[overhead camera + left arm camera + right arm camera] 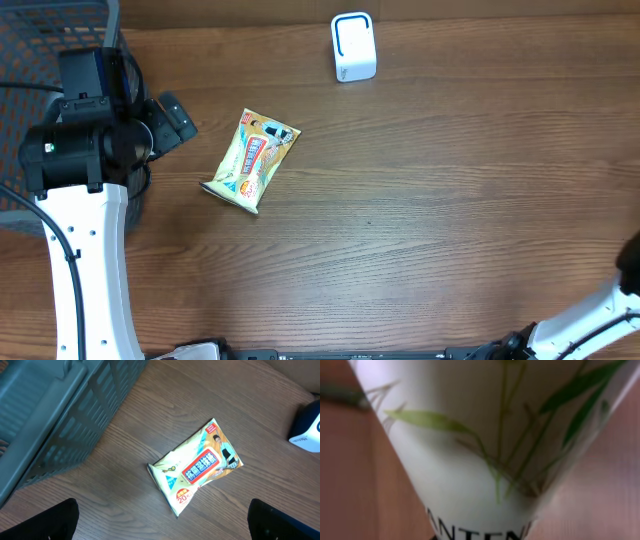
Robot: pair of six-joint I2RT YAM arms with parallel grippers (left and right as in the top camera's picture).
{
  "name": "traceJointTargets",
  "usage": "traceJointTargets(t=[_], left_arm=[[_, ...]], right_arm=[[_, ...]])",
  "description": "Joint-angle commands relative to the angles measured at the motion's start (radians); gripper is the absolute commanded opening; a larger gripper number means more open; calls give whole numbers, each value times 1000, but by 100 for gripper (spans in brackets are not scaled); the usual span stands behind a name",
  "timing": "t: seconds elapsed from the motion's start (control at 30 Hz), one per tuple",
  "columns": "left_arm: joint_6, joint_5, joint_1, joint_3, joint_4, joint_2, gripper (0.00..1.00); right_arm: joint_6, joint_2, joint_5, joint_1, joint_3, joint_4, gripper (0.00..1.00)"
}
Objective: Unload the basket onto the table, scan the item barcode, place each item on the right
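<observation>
Tabletop (pixel 345 485) blurs behind a close, cropped white tube (pixel 470 445).

A shop checkout mock-up is showing: a white scanner (pixel 353 47) and grey basket (pixel 28 45) are sitting on a wooden table (pixel 450 220).

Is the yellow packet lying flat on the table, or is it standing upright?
Lying flat. The yellow packet rests on the table with its printed front facing up.

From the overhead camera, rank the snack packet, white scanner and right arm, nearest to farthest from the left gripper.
1. The snack packet, beside the left gripper.
2. The white scanner, at the far edge.
3. The right arm, opposite corner.
</observation>
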Motion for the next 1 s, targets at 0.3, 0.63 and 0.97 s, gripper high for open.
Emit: traceJointTargets(t=[0.3,0.63,0.97], left_arm=[[-10,-13,0,10,0,2,100],[-10,-13,0,10,0,2,100],[-10,-13,0,10,1,2,100]], right_arm=[[-110,64,113,-250,-111,-20,4],[-188,66,139,-264,-343,189,4],[-270,67,135,-264,-385,291,32]])
